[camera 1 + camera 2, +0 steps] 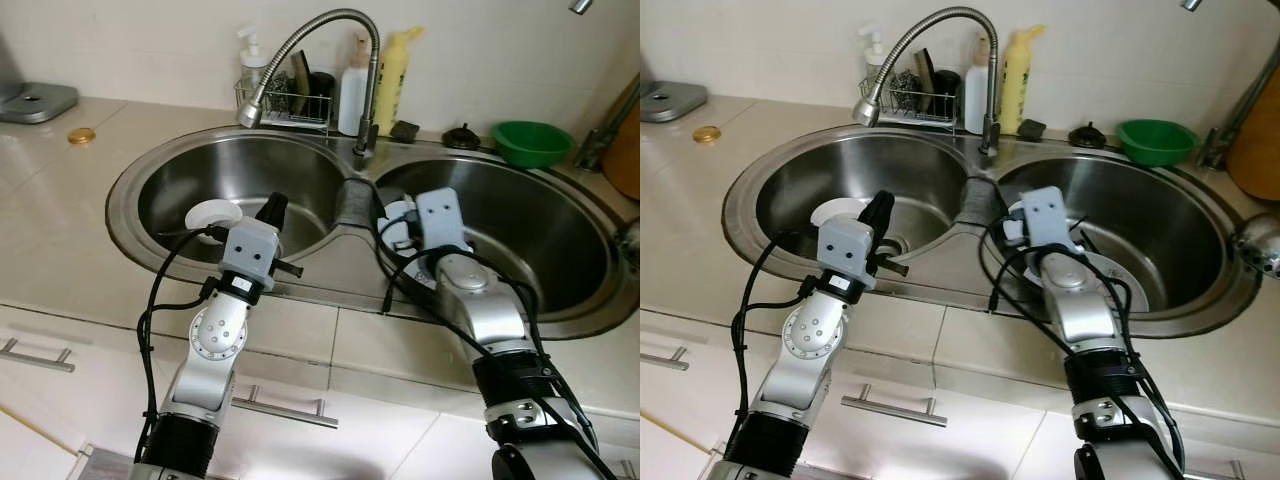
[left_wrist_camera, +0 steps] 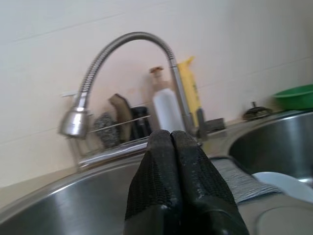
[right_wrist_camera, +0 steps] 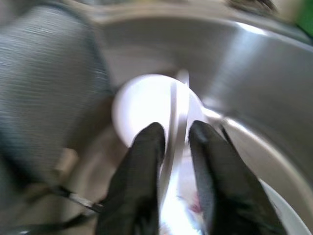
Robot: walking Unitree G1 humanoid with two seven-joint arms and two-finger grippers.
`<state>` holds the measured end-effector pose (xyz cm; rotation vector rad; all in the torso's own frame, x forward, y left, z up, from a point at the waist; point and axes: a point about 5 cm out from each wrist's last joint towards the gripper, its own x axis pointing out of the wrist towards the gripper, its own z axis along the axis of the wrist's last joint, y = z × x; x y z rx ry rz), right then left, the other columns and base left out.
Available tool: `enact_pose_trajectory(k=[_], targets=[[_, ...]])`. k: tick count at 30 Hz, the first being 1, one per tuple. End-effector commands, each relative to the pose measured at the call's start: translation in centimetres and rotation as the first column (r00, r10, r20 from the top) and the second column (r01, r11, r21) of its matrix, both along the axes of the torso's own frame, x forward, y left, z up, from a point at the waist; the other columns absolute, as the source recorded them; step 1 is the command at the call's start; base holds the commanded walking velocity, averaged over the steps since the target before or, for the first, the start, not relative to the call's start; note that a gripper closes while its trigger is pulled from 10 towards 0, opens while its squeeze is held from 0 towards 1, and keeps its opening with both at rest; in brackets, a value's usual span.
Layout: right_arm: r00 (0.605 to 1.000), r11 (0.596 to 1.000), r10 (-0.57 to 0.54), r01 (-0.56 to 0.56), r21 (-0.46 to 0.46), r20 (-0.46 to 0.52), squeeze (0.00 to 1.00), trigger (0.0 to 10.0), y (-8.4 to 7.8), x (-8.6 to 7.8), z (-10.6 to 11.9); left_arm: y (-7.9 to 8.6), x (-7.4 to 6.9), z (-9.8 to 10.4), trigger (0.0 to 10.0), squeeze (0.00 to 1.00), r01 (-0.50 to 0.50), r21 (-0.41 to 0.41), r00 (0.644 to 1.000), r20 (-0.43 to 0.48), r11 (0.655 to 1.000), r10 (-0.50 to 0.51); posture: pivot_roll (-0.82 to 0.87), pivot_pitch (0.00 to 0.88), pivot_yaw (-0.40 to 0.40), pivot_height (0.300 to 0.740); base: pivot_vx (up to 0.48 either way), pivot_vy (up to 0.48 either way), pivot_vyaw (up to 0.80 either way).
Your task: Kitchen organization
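Steel double sink (image 1: 130, 205) is sitting in a beige tiled counter, the left gripper (image 1: 272, 210) hovering over its left basin with fingers pressed together, the right gripper (image 3: 171, 142) closing its fingers on a white dish's rim (image 3: 146, 100) in the right basin, no label legible on the bottles (image 1: 392, 80).

Double stainless sink (image 1: 335, 285), 2 round basins. Left basin: 1 white plate (image 1: 212, 213) lying to the left of the drain. Right basin: white bowl (image 3: 146, 105) beside the divider, with a white plate (image 1: 1132, 290) lying flat just beside it.
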<state>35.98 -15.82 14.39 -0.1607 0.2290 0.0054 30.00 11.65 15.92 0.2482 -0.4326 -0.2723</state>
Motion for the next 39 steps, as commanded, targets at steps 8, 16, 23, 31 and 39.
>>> enact_pose_trajectory(k=[8, 16, 23, 31, 39], targets=[[0.999, 0.998, -0.033, 0.034, 0.059, -0.016, 1.0, 10.0, -0.5, 0.2, 0.4, -0.3, -0.2, 0.0, 10.0, 0.0, 0.007, 0.006, 1.0, -0.006, 1.0, -0.007, -0.06, 0.0, -0.037, 0.74, 0.0, 0.0, 0.0], [0.977, 0.988, 0.01, -0.042, 0.147, 0.212, 1.0, 10.0, 1.0, -0.3, 3.4, -0.3, -0.2, 0.0, 10.0, 0.0, 0.015, -0.018, 1.0, -0.016, 1.0, -0.016, -0.06, 0.0, -0.037, 0.74, 0.0, 0.0, 0.0], [0.923, 0.987, 0.062, -0.113, 0.112, 0.379, 0.0, 10.0, 2.2, -2.0, 5.4, -0.3, -0.1, 0.0, 10.0, 0.0, 0.017, -0.024, 1.0, -0.024, 1.0, -0.018, -0.06, 0.0, -0.038, 0.74, 0.0, 0.076, 0.0], [0.919, 0.988, 0.07, -0.117, 0.099, 0.389, 0.0, 10.0, 2.4, -3.0, 4.7, -0.4, -0.1, 0.1, 10.0, 0.0, 0.03, -0.021, 0.999, -0.019, 0.999, -0.03, -0.06, 0.0, -0.032, 0.74, 0.0, 0.479, 0.0], [0.903, 0.989, 0.093, -0.132, 0.065, 0.42, 0.0, 10.0, 2.8, -3.7, 4.9, -0.4, -0.2, 0.2, 10.0, 0.0, 0.036, -0.018, 0.999, -0.012, 0.999, -0.036, -0.06, 0.0, -0.033, 0.74, 0.0, 0.48, 0.0]])
